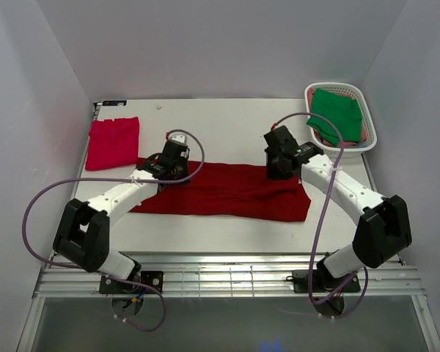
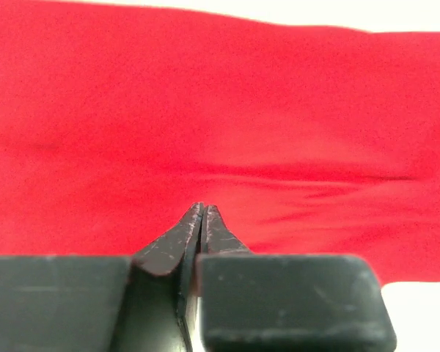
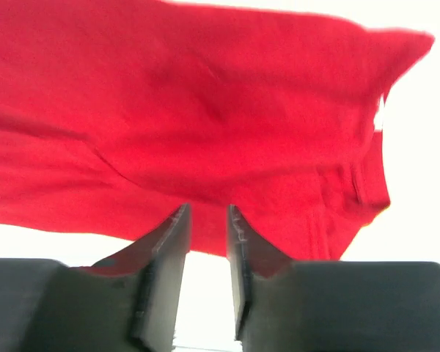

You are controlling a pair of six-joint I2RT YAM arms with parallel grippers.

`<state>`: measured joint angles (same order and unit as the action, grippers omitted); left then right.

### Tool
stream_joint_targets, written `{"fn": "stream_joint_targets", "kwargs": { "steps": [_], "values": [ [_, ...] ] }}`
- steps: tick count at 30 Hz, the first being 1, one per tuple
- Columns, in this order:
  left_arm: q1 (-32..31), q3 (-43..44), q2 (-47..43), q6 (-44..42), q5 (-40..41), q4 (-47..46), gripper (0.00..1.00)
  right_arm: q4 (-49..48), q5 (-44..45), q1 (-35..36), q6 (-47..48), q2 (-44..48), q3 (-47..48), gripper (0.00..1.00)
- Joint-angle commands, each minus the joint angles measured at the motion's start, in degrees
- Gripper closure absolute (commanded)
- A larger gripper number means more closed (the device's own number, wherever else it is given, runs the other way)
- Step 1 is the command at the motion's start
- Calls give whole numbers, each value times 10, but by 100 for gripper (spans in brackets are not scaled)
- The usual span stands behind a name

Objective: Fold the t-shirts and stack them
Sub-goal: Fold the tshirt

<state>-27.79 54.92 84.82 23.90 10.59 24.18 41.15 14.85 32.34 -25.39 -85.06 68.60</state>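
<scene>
Closest in, the left tool (image 2: 203, 209) sits low over the left end of the dark red shirt (image 1: 227, 192). Its fingers are all but clenched, just a hairline between them, and I see no cloth pinched in there. The right tool (image 3: 207, 213) is released: clear gap, bare counter (image 1: 227, 128) showing through it, holding nothing, moving above the shirt's right part.

The shirt lies across the middle of the counter as a long flat band, with mild wrinkles and one corner poking out on the right.

What I'd worry about: that band looks like it needs more folds. If a tool grabs only the top layer, the whole thing probably peels open. If the two arms lift unevenly, the fold goes crooked. That stray corner could flop out too.

Farther back, a pink shirt (image 1: 112, 143) sits folded at the far left. At the far right, the basket (image 1: 369, 136) holds a green shirt (image 1: 339, 111) on top of something pinkish. Can't tell what.
</scene>
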Motion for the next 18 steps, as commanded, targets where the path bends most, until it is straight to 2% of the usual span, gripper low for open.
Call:
{"fn": "stream_joint_targets", "kwargs": {
  "steps": [1,8,13,18],
  "values": [
    [-53,54,-39,25,11,-17,80,-23,2,1,38,-19,40,64],
    [-139,88,24,52,-61,-42,78,-67,-9,1,86,-131,100,55],
    [-215,110,71,65,-65,-49,80,-75,-1,0,111,-209,177,54],
    [-257,134,114,70,-65,-53,82,-74,7,-4,133,-262,228,54]
  ]
}}
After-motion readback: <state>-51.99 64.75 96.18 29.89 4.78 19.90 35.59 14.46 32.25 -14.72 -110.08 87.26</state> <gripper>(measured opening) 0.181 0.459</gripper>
